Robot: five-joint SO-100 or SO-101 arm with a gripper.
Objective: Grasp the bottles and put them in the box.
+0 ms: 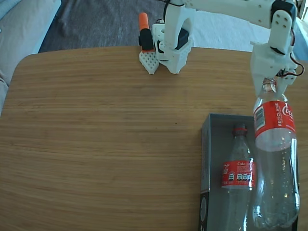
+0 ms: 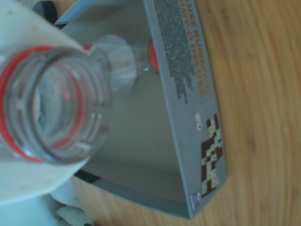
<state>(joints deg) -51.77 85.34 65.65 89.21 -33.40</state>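
Two Coke bottles here, both over at the right side of the fixed view. Biggest thing is the wooden bench [image 1: 106, 144], filling most of the frame. The white arm [image 1: 231, 12] comes off its base at top centre, stretches right along the top edge, then bends down at the upper right. The grey-blue box [image 1: 206, 163] sits at the lower right, running off the bottom edge. The held bottle [image 1: 274, 159] hangs neck-up over the box's right half, and the end effector [image 1: 269, 82] is clamped around its neck. The other bottle [image 1: 237, 178] lies flat in the box's left half, neck toward the top. The wrist view stares straight down the held bottle's open mouth [image 2: 44, 103], box wall [image 2: 188, 84] alongside.
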